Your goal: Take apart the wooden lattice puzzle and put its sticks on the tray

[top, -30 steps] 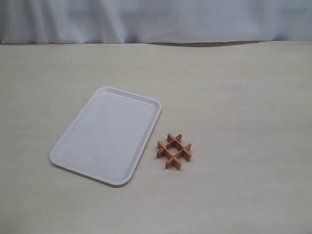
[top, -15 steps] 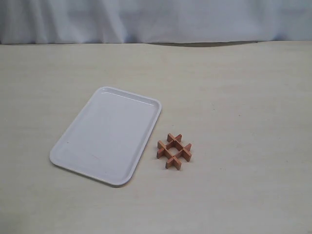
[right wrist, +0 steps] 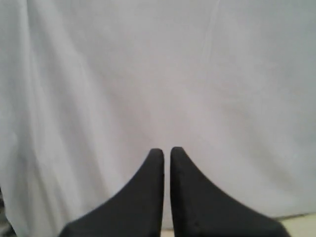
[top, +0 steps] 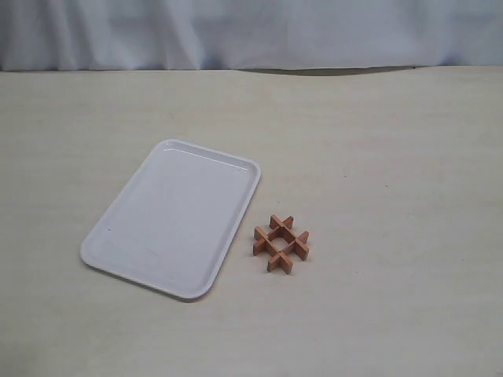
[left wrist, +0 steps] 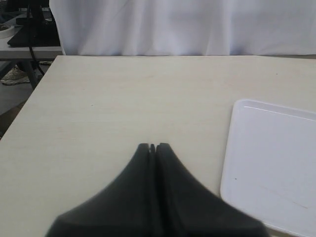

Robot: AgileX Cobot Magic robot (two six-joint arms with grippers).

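Observation:
The wooden lattice puzzle [top: 281, 243] lies assembled on the table, its four reddish-brown sticks interlocked in a hash shape. Just left of it, the flat white tray [top: 169, 220] holds nothing. Neither arm shows in the exterior view. In the left wrist view my left gripper [left wrist: 153, 146] is shut with nothing in it, hovering over bare table, and the tray's corner [left wrist: 271, 163] is off to one side. My right gripper [right wrist: 167, 150] faces the white curtain with its black fingers nearly touching and nothing held. The puzzle is out of both wrist views.
A white curtain [top: 251, 31] hangs along the table's far edge. The left wrist view shows a side edge of the table [left wrist: 29, 98], and beyond it a second table with dark gear [left wrist: 29, 34].

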